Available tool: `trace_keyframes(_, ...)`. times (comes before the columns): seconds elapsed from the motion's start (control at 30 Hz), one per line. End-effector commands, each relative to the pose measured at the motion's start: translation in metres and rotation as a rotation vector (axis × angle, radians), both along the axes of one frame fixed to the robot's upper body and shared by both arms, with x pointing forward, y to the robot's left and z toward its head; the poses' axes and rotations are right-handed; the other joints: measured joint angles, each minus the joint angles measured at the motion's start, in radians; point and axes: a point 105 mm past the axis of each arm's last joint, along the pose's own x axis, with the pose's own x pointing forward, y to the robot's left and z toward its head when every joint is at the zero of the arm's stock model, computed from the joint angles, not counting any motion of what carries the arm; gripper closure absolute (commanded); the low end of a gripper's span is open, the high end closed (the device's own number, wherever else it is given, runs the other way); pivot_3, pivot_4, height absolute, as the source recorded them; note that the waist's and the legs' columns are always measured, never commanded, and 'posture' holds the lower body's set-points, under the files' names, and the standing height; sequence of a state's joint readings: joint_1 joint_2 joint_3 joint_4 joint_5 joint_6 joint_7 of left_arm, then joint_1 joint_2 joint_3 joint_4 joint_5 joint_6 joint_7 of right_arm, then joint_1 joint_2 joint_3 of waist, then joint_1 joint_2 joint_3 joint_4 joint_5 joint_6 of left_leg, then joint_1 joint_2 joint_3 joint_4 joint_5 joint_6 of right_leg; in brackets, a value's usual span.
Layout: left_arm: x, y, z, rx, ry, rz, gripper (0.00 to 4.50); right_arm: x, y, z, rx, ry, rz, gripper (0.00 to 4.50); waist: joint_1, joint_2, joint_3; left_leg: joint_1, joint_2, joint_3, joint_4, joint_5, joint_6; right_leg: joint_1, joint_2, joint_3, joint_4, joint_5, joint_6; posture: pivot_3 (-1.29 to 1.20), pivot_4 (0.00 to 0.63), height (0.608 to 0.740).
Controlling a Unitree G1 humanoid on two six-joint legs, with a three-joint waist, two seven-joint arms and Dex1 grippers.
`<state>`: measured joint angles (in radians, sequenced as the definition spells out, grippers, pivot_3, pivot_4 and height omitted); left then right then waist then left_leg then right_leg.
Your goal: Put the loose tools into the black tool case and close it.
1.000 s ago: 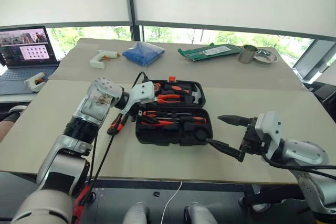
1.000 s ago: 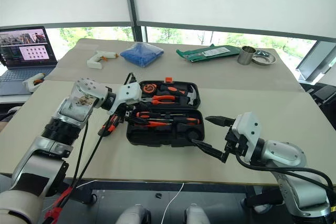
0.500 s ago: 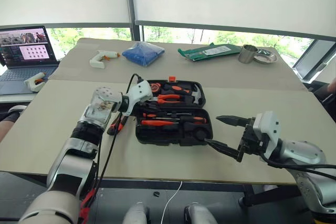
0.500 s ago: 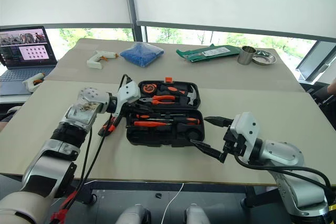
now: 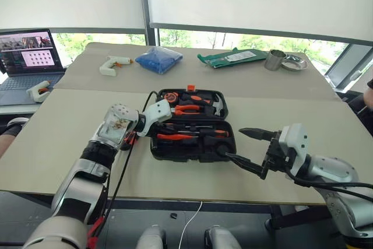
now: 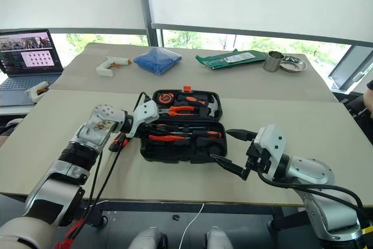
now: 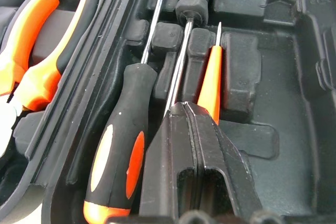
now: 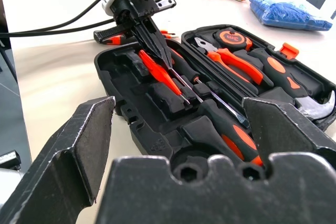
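Observation:
The black tool case (image 5: 175, 154) lies open in the middle of the table. Its lid (image 5: 217, 93) holds orange-handled pliers and a hammer. In the base lie a screwdriver with a black and orange handle (image 7: 118, 156), a thin orange one (image 7: 210, 82) and a long steel shaft (image 7: 181, 56). My left gripper (image 7: 184, 107) is shut, its tips down on that shaft's end in the base. One orange-and-black loose tool (image 6: 118, 141) lies on the table left of the case, partly hidden by my left arm. My right gripper (image 5: 236, 144) hangs open at the case's right front corner, holding nothing.
A white glue gun (image 5: 113, 62) (image 5: 38, 90), a blue bag (image 5: 158, 59), a green pouch (image 5: 233, 57) and a metal cup (image 5: 275, 60) lie along the far side. A laptop (image 5: 29, 56) stands at the far left, with another glue gun by it. A black cable trails from my left arm.
My left gripper has shut and sunk lower into the case's base. The right arm has kept still.

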<state>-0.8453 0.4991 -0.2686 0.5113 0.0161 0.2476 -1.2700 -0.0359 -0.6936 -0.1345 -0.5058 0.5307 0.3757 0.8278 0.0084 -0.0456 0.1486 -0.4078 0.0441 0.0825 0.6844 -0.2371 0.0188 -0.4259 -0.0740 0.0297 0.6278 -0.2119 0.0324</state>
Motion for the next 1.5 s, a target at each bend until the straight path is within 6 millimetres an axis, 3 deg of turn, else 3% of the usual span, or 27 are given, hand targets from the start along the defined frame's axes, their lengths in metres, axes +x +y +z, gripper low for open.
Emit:
trace_keyframes(0.03, -0.009, -0.002, 0.001, 0.015, 0.042, -0.043, 4.47, -0.003, 0.004, 0.012, 0.006, -0.057, 0.017, 0.00, 0.000, 0.000, 0.000, 0.000, 0.000, 0.000, 0.000, 0.000, 0.000, 0.000, 0.000, 0.000, 0.000, 0.000, 0.000, 0.00, 0.150, 0.740)
trace_keyframes(0.37, -0.013, 0.001, 0.008, -0.001, 0.074, -0.044, 4.47, -0.003, 0.005, 0.012, 0.009, -0.050, 0.022, 0.00, 0.000, 0.000, 0.000, 0.000, 0.000, 0.000, 0.000, 0.000, 0.000, 0.000, 0.000, 0.000, 0.000, 0.000, 0.000, 0.00, 0.150, 0.740)
trace_keyframes(0.53, -0.003, -0.006, 0.042, -0.188, 0.042, 0.011, 4.47, -0.004, 0.005, 0.012, 0.011, -0.048, 0.019, 0.00, 0.000, 0.000, 0.000, -0.001, 0.000, 0.000, 0.000, 0.000, 0.000, 0.000, 0.000, 0.000, 0.000, 0.000, 0.000, 0.00, 0.150, 0.740)
trace_keyframes(0.63, 0.007, 0.000, 0.037, -0.120, 0.006, 0.075, 4.47, -0.004, 0.005, 0.011, 0.012, -0.046, 0.020, 0.00, 0.001, 0.000, 0.000, 0.000, 0.000, -0.001, 0.000, 0.000, 0.000, 0.000, 0.000, 0.000, 0.000, 0.000, 0.000, 0.00, 0.150, 0.740)
trace_keyframes(0.8, 0.006, -0.003, 0.014, -0.017, 0.040, 0.072, 4.47, -0.003, 0.007, 0.012, 0.014, -0.051, 0.022, 0.00, -0.001, 0.000, 0.000, 0.000, 0.000, 0.000, 0.000, 0.000, 0.000, 0.000, 0.000, 0.000, 0.000, 0.000, 0.000, 0.00, 0.150, 0.740)
trace_keyframes(1.07, 0.003, 0.000, -0.006, 0.072, 0.084, 0.073, 4.47, -0.003, 0.005, 0.013, 0.011, -0.055, 0.016, 0.00, 0.000, 0.000, 0.000, 0.000, 0.000, 0.000, 0.000, 0.000, 0.000, 0.000, 0.000, 0.000, 0.000, 0.000, 0.000, 0.00, 0.150, 0.740)
trace_keyframes(1.27, -0.008, -0.010, 0.002, 0.012, 0.106, -0.004, 4.47, -0.004, 0.007, 0.012, 0.016, -0.053, 0.015, 0.00, -0.001, 0.000, 0.000, 0.000, 0.000, 0.000, 0.000, 0.000, 0.000, 0.000, 0.000, 0.000, 0.000, 0.000, 0.000, 0.00, 0.150, 0.740)
trace_keyframes(1.5, -0.007, -0.009, 0.005, 0.014, 0.079, -0.005, 4.47, -0.003, 0.007, 0.011, 0.019, -0.052, 0.012, 0.00, -0.001, 0.000, 0.000, 0.000, 0.000, 0.000, 0.000, 0.000, 0.000, 0.000, 0.000, 0.000, -0.001, 0.000, 0.000, 0.00, 0.150, 0.740)
